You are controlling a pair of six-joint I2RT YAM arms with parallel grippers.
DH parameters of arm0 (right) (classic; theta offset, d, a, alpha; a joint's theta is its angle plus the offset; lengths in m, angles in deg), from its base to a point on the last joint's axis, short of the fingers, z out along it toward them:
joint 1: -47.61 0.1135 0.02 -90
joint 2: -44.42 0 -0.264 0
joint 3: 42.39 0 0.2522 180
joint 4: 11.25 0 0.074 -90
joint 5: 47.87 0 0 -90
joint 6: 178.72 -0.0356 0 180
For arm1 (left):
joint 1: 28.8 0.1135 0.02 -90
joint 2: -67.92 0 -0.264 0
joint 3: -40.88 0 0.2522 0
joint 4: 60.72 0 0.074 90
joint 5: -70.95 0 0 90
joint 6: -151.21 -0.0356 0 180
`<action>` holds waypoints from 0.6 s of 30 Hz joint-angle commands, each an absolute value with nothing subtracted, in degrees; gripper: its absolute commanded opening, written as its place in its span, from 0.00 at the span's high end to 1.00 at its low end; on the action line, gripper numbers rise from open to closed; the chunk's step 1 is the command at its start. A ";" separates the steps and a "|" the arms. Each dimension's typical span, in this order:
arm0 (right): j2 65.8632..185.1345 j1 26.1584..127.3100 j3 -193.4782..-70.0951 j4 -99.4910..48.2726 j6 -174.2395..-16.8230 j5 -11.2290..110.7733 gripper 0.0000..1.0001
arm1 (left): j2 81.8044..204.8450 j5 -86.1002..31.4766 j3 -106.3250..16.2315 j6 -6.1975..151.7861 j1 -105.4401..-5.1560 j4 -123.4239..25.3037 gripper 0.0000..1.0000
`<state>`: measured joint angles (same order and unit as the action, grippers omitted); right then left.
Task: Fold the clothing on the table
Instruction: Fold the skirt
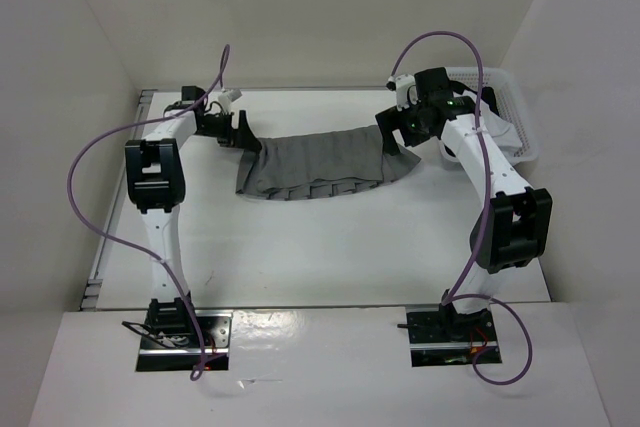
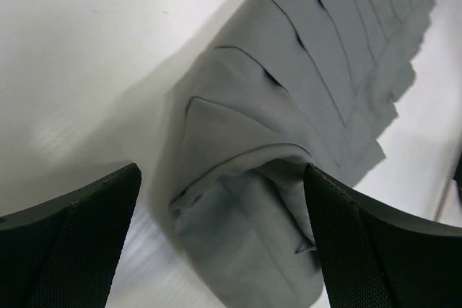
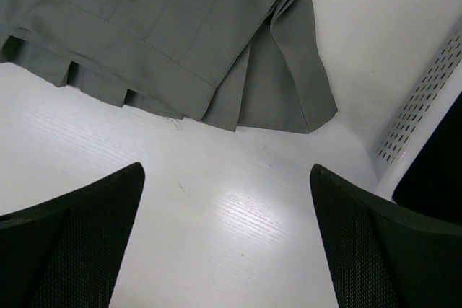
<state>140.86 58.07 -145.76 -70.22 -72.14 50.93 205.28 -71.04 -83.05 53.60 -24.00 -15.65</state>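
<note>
The clothing [image 1: 320, 162], a grey pleated skirt, lies spread sideways across the back middle of the white table [image 1: 330, 247]. My left gripper [image 1: 240, 134] stands open at the skirt's left end. In the left wrist view the rumpled, turned-over end of the skirt [image 2: 245, 207] lies between the wide-apart fingers [image 2: 72, 250], with nothing pinched. My right gripper [image 1: 393, 132] is open at the skirt's right end. In the right wrist view only bare table [image 3: 238, 221] lies between its fingers [image 3: 382, 250], and the skirt's corner [image 3: 281, 70] sits just ahead of them.
A white lattice basket [image 1: 520, 122] stands at the back right, close behind the right arm; its perforated wall [image 3: 422, 117] shows beside the right finger. A metal rail [image 1: 120, 197] runs along the table's left edge. White walls enclose the back and sides.
</note>
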 commanded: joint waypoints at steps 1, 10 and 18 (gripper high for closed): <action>139.25 57.80 -145.80 -70.01 -72.02 50.83 0.01 | 207.23 -78.20 -84.15 50.49 -23.53 -10.66 0.00; 139.25 57.80 -145.80 -70.01 -72.02 50.30 0.01 | 203.37 -84.53 -83.62 51.55 -18.25 -9.61 0.00; 139.87 57.80 -147.47 -70.54 -72.02 50.83 0.01 | 204.50 -84.00 -87.14 52.60 -20.01 -9.08 0.00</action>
<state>140.86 58.07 -145.76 -70.22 -72.14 50.56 205.67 -80.57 -84.73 52.64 -18.62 -9.33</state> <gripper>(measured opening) 0.992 0.995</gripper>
